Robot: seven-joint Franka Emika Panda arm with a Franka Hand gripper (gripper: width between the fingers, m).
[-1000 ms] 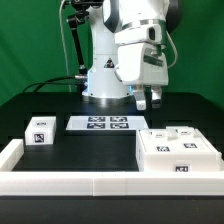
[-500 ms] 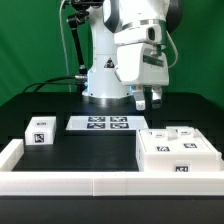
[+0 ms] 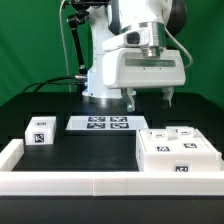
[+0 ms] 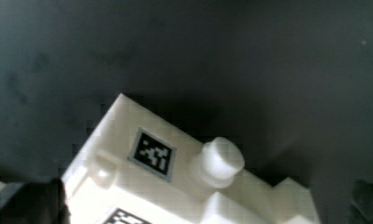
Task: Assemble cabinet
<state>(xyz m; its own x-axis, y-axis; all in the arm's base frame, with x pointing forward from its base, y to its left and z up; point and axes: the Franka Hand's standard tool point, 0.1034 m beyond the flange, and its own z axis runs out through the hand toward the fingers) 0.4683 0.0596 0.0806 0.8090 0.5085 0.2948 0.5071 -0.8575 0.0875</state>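
The cabinet (image 3: pixel 175 152), a large white box body with marker tags and smaller white blocks on top, lies at the front of the exterior view's right. In the wrist view its tagged corner (image 4: pixel 153 152) and a rounded white knob (image 4: pixel 222 157) show below the hand. My gripper (image 3: pixel 150 98) hangs above and behind the cabinet, apart from it. Its two fingers stand wide apart with nothing between them. Two dark fingertips show at the wrist view's edges.
A small white tagged block (image 3: pixel 40 131) sits at the exterior view's left. The marker board (image 3: pixel 100 123) lies in the middle in front of the robot base. A white rail (image 3: pixel 90 184) borders the table's front and left.
The wrist has turned, so the hand now faces the exterior camera broadside with both fingers showing spread. The cabinet and the small block have not moved.
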